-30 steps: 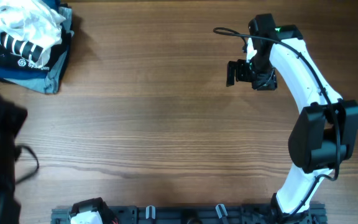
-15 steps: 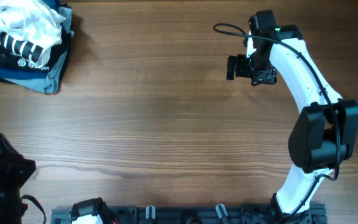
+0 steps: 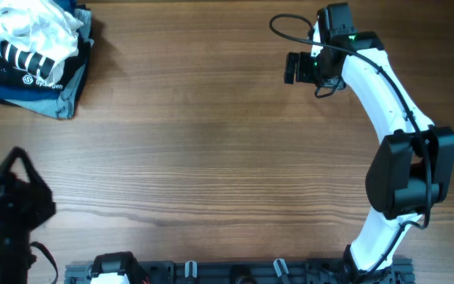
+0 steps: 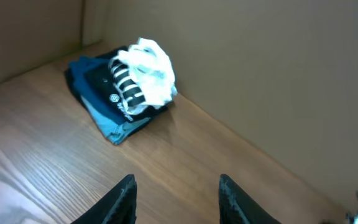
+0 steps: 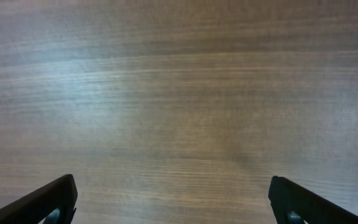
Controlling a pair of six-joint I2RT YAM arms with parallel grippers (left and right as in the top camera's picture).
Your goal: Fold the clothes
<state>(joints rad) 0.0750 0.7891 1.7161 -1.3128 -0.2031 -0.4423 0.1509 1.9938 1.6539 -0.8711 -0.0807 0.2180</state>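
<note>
Plainly, the step in hand is the reach. The clothes (image 3: pixel 31 24) lie bunched in the far left corner of the bench (image 3: pixel 211 150), heaped on a folded navy stack (image 3: pixel 30 83), well apart from both arms. The left gripper (image 4: pixel 178 199) hangs above bare wood, jaws parted with nothing between them, and the pile is ahead of it. The right gripper (image 5: pixel 173 205) is spread wide and empty over bare bench. A good pick would probably pinch only the white cloth near its top, clear of the striped part (image 4: pixel 124 84) lying against the stack, then draw it onto open wood. The fabric looks thin, limp and heavily creased; the bench is smooth, grained wood.
</note>
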